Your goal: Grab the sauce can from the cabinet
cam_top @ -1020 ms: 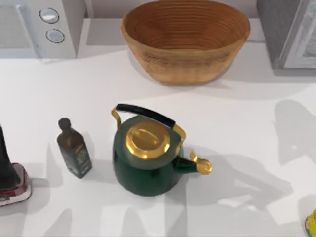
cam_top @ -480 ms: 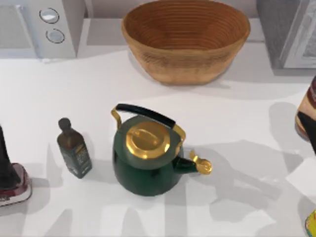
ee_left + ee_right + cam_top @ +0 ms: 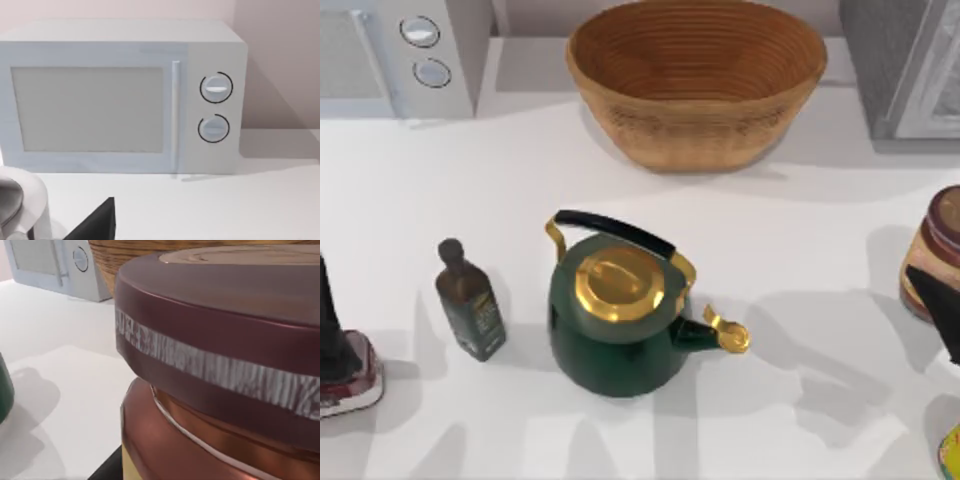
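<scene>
Being carried at the table's right edge, the short cylindrical sauce can with maroon rim and tan top (image 3: 938, 250) is up against the right gripper's dark finger (image 3: 938, 300), held in that claw. Green-and-gold kettle (image 3: 618, 320) stands mid-table.

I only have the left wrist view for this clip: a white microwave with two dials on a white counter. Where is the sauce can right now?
Observer: In the top view, the sauce can is at the table's right edge, partly cut off by the frame.
Operator: Is anything holding it?
Observer: It looks so. The right gripper is at the can, with a dark finger crossing its orange-tan side.
Operator: What stands nearest to it?
Observer: A green kettle with a gold lid stands mid-table, well apart from the can. Its spout points toward the can's side.
</scene>
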### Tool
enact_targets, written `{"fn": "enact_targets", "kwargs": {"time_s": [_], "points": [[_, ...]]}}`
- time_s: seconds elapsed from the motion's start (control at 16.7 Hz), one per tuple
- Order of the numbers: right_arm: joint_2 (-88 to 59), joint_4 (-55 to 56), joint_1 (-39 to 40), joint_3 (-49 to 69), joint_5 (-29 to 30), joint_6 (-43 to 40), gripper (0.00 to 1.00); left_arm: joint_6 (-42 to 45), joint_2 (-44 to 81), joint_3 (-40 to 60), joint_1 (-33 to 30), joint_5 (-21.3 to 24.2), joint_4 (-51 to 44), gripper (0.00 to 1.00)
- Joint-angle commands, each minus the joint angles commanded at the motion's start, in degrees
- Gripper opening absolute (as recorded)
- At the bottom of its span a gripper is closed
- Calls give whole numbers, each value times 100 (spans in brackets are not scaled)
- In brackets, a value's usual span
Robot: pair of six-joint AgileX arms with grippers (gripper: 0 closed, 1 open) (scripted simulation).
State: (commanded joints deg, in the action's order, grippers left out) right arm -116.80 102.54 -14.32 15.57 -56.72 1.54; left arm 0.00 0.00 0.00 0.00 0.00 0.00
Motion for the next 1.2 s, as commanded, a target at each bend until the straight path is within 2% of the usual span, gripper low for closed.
{"fn": "enact_targets", "kwargs": {"time_s": [0.36,0.9,1.2], "points": [[-554,-88,82,99,105,94,0,0,0,0,0,0,0,100],[-1028,64,1048,920,1078,-10,0,0,0,0,0,0,0,100],[-1037,45,1122,939,1136,-48,0,0,0,0,0,0,0,100]]}}
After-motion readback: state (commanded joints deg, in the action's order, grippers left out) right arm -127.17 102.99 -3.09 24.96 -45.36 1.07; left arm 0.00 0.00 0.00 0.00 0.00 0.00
